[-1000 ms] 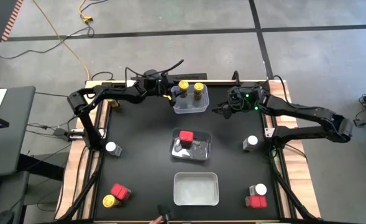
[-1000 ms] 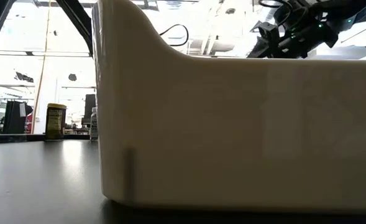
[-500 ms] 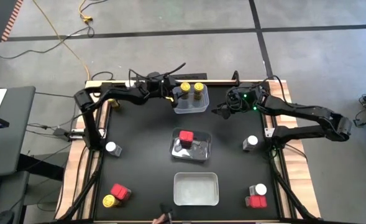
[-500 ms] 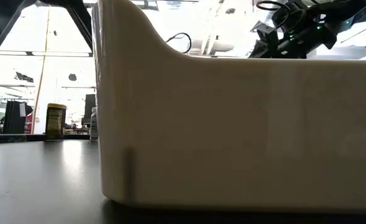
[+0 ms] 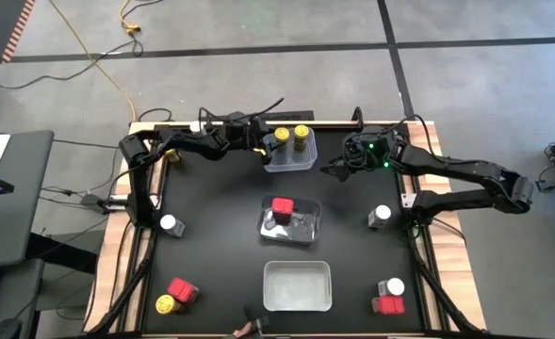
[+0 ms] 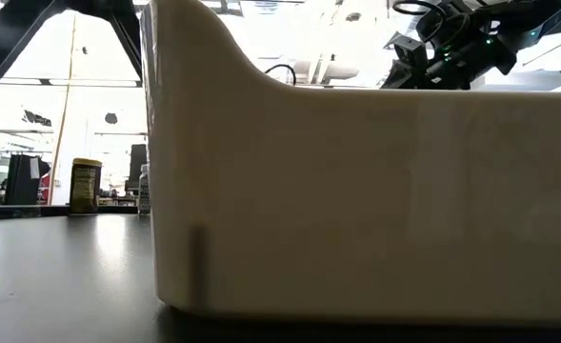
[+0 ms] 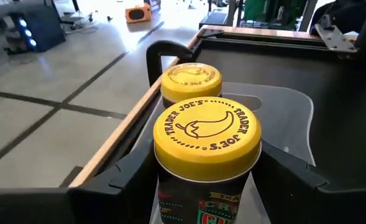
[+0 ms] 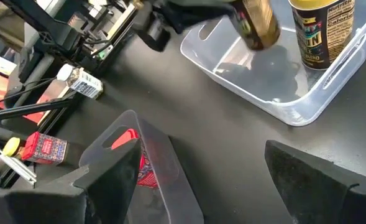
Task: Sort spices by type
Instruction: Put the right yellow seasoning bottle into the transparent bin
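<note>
Left pincer (image 5: 266, 143) squeezing a yellow-capped jar (image 7: 206, 146) over the far clear tub (image 5: 291, 158), second yellow jar (image 5: 301, 137) standing in that tub, right pincer (image 5: 332, 169) wide open, holding nothing, above the black bench (image 5: 211, 235) beside the tub.

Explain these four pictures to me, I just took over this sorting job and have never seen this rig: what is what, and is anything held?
Two dark robot arms work a black table. The overhead picture shows everything; the table-level one is mostly blocked by a near tub; the other two look out from each wrist. The left gripper is shut on a yellow-capped jar, held over the far tub, where another yellow-capped jar stands. The right gripper waits open beside that tub. A red tin sits in the middle tub. More jars and tins stand loose around the table.
</note>
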Controlling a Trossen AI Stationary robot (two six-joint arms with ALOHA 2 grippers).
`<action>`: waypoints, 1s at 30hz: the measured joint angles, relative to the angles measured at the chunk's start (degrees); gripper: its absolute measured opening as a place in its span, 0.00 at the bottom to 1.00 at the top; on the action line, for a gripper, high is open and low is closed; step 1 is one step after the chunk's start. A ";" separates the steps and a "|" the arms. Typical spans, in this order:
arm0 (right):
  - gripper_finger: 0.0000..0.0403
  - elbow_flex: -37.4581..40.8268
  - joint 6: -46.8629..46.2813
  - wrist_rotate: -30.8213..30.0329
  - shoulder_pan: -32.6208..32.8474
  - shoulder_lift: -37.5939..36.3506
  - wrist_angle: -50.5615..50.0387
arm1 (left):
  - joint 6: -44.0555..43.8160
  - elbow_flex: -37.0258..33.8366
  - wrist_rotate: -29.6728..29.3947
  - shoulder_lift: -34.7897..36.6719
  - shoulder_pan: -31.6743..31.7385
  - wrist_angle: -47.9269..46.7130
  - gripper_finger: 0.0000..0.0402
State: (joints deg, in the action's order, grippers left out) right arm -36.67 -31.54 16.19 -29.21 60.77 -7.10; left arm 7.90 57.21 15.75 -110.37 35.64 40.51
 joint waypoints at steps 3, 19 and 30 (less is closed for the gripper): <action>0.92 0.00 -0.01 0.00 0.00 0.00 0.00 | -0.31 0.00 -0.21 -0.63 0.00 2.51 0.56; 0.92 0.00 -0.03 0.02 0.00 -0.02 -0.04 | -3.54 0.05 -1.14 -3.02 0.07 7.02 0.56; 0.92 0.00 -0.01 0.02 0.00 -0.02 -0.06 | -5.68 0.04 -4.02 -3.14 0.07 5.83 0.56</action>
State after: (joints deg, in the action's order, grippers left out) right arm -36.67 -31.55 16.21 -29.21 60.75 -7.16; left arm 2.22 57.25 11.73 -113.51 35.70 46.35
